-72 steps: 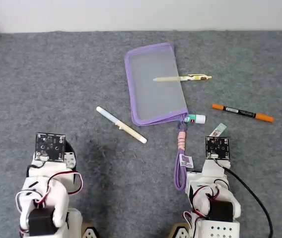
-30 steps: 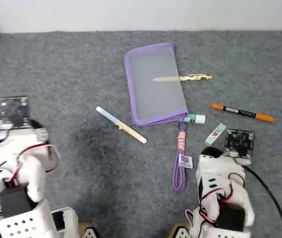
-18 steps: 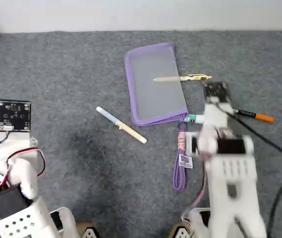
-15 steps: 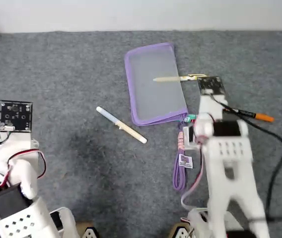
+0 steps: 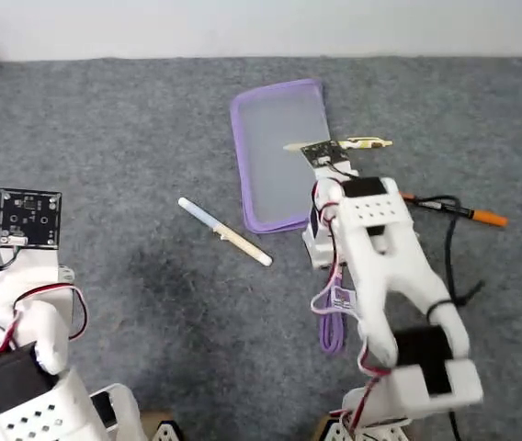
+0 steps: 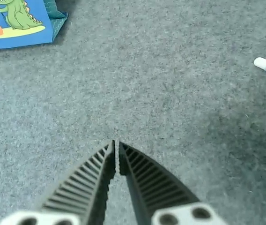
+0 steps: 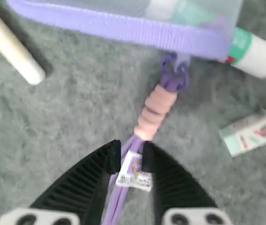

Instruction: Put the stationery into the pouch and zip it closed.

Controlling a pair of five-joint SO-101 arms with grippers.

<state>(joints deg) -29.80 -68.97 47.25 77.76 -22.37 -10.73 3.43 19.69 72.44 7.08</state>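
The translucent purple pouch (image 5: 279, 147) lies flat at mid-table, and a cream pen (image 5: 344, 143) rests across its right edge. A blue-and-cream pen (image 5: 224, 231) lies to its left, an orange marker (image 5: 459, 211) to its right. My right arm reaches over the pouch's near right corner. In the right wrist view my right gripper (image 7: 130, 146) is slightly open, straddling the purple strap (image 7: 123, 197) just below its pink bead (image 7: 154, 112). A glue stick (image 7: 250, 49) pokes out of the pouch's corner (image 7: 123, 29). My left gripper (image 6: 115, 143) is shut over bare carpet at the left.
A small green-white packet (image 7: 254, 129) lies beside the strap. The strap's loop (image 5: 330, 326) trails toward the near edge. A dinosaur-print card (image 6: 11, 21) lies on the carpet's edge in the left wrist view. The grey carpet (image 5: 132, 119) is open between the arms.
My right arm has swung forward and leftward from near the orange marker to the pouch's near corner, now covering the glue stick and packet in the high view. The left arm has shifted left and risen a little.
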